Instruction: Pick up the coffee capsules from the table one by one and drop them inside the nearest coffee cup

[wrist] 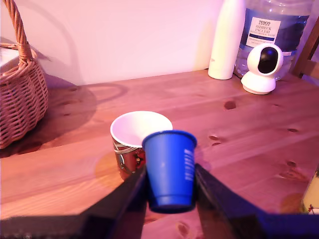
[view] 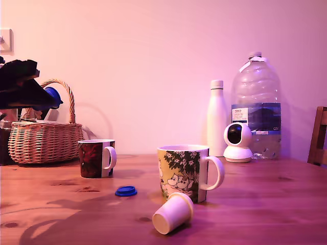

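Tool [wrist: 170,193] clamped on blue capsule [wrist: 169,167], one finger each side; capsule up in the air at ext. view's left, level w/ basket [view: 43,140] handle; wrist view puts it over near rim of dark mug [wrist: 132,130], prob. not centred. Cream capsule [view: 172,213] on its side on bench [view: 265,204], just in front of cartoon mug [view: 179,171]; blue disc [view: 125,191] flat on bench betw. the mugs.

The large clear plastic water bottle [wrist: 280,36] carries a white and blue paper label [wrist: 263,26] reading "TESCO" and, beneath it, "ASHBECK". The finer lines printed below are too small to read.
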Available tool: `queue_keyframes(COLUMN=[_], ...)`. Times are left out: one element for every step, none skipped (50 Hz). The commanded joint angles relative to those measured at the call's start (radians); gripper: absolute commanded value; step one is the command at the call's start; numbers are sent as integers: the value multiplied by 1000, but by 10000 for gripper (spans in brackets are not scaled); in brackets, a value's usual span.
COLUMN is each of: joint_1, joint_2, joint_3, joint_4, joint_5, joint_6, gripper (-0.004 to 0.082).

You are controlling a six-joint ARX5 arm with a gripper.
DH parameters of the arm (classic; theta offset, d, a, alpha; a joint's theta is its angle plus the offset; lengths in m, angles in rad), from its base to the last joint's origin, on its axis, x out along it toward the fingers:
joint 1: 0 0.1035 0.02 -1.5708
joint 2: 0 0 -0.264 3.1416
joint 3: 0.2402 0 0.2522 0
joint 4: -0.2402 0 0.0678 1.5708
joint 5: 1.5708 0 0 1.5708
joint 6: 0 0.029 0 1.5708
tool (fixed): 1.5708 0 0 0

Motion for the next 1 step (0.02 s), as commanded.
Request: queue_keyframes(joint_1=[5], joint_2=[-10], joint_3=[4], joint_4=[3], joint_5=[1], joint_6=[8], gripper=[160])
